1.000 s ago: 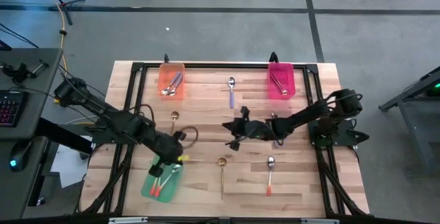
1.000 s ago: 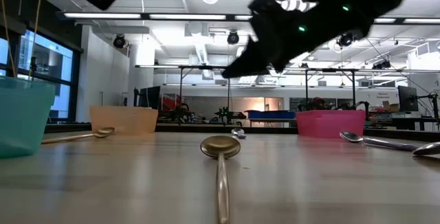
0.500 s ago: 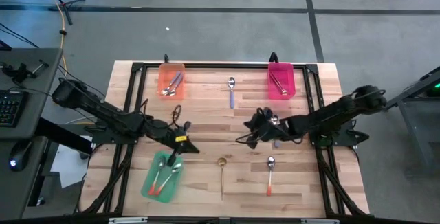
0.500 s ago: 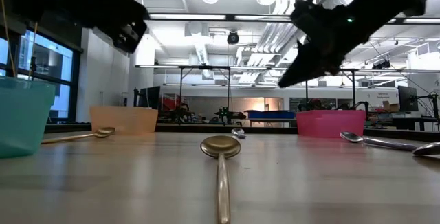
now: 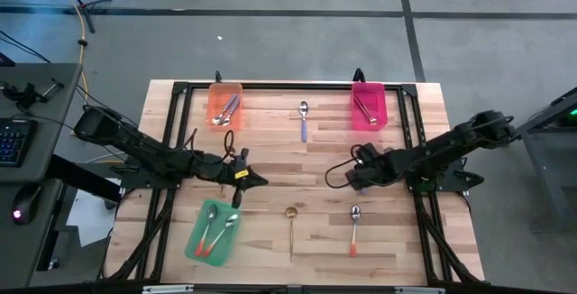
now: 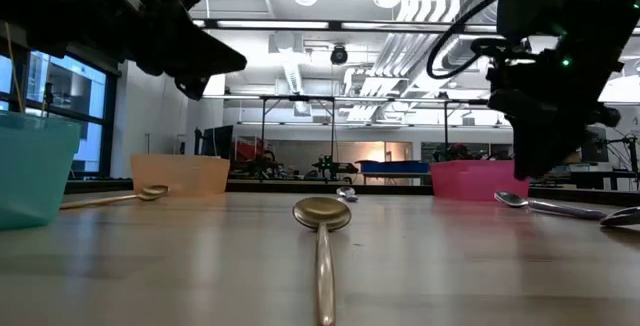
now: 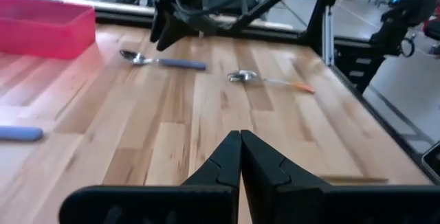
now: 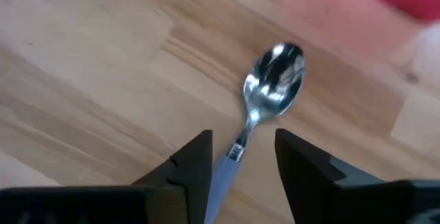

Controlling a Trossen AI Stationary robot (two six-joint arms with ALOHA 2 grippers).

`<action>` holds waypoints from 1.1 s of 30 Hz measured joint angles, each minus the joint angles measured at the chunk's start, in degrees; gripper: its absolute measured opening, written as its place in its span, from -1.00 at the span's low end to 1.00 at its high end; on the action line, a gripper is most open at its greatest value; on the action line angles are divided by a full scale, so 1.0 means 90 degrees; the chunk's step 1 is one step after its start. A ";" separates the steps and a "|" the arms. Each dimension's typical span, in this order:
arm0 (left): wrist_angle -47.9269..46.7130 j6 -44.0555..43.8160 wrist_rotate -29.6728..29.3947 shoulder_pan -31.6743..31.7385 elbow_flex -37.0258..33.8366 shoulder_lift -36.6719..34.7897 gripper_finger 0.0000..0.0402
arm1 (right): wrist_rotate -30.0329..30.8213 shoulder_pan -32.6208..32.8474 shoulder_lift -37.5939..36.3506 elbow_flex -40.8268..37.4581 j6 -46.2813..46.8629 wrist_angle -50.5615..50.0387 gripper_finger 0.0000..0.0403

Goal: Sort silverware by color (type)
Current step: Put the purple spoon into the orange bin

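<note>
My right gripper (image 8: 240,157) points down, open, over a spoon with a silver bowl (image 8: 275,80) and a blue handle that lies flat on the table. Its fingers stand on either side of the handle, above it. My left gripper (image 5: 260,181) hovers shut near the table's middle left, holding nothing. Loose on the wood lie a gold spoon (image 5: 290,220), an orange-handled spoon (image 5: 354,225), a purple-blue-handled spoon (image 5: 303,118) and a second gold spoon (image 6: 120,198). The right arm hides the spoon under it in the high view.
A green tray (image 5: 200,244) at the near left holds orange-handled spoons. An orange tray (image 5: 215,91) at the far left and a pink tray (image 5: 368,88) at the far right also hold spoons. A black frame (image 5: 270,87) runs along the table's edges.
My left gripper has left the green tray and gone toward the table's middle, sinking and tipping nearly level, still shut. My right gripper has travelled from the table's middle toward the right edge and tipped from nearly level to pointing down over the blue-handled spoon.
</note>
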 joint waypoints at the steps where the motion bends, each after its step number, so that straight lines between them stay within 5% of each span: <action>1: 0.0004 -0.0001 0.0000 0.0000 -0.0002 0.0029 -1.00 | -0.0074 -0.0023 0.0000 -0.0035 0.0105 0.0019 -0.27; 11: 0.0255 -0.0079 0.0000 -0.0002 0.0001 0.0295 -1.00 | -0.0486 -0.0465 -0.0022 -0.1122 0.0337 0.1699 -0.42; 20: 0.0383 -0.0443 -0.0389 0.0000 0.0001 0.0295 -1.00 | -0.0326 -0.0522 -0.0041 -0.1263 -0.0273 0.2023 -0.92; 23: 0.0387 -0.0688 -0.0665 0.0000 0.0001 0.0295 -1.00 | -0.0163 -0.0493 -0.0066 -0.1182 -0.0736 0.2419 -0.94; 33: 0.0530 -0.1159 -0.0913 0.0125 0.0003 0.0295 -0.73 | 0.0144 -0.0489 -0.0158 -0.1131 -0.3887 0.6951 -0.99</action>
